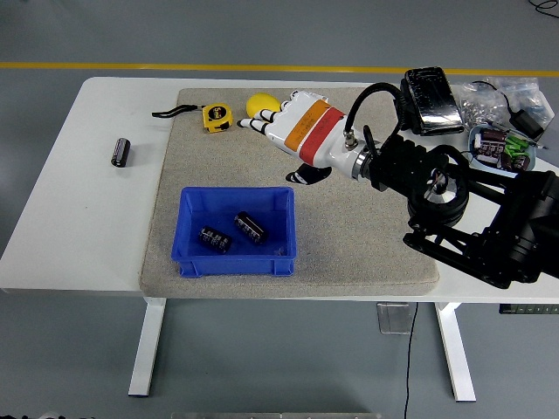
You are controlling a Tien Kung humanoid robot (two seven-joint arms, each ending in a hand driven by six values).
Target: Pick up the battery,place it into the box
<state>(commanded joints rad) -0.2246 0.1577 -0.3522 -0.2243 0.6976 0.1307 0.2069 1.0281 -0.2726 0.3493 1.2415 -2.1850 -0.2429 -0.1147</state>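
Blue box (186, 262): two batteries (249, 227) lying inside, apart. Right hand (293, 131): one, fingers spread, empty, raised over the mat. Third battery (120, 151): on bare table, left. Far: one tape measure (217, 116); lemon (254, 104), seemingly one, half hidden.

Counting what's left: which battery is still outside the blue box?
The battery lying alone on the bare white table at far left; the other two lie inside the blue box.

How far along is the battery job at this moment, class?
Done: two batteries lie inside the blue box. In hand: nothing; the right hand hangs open over the mat near the lemon. Left: one battery lies on the bare table, outside the box.
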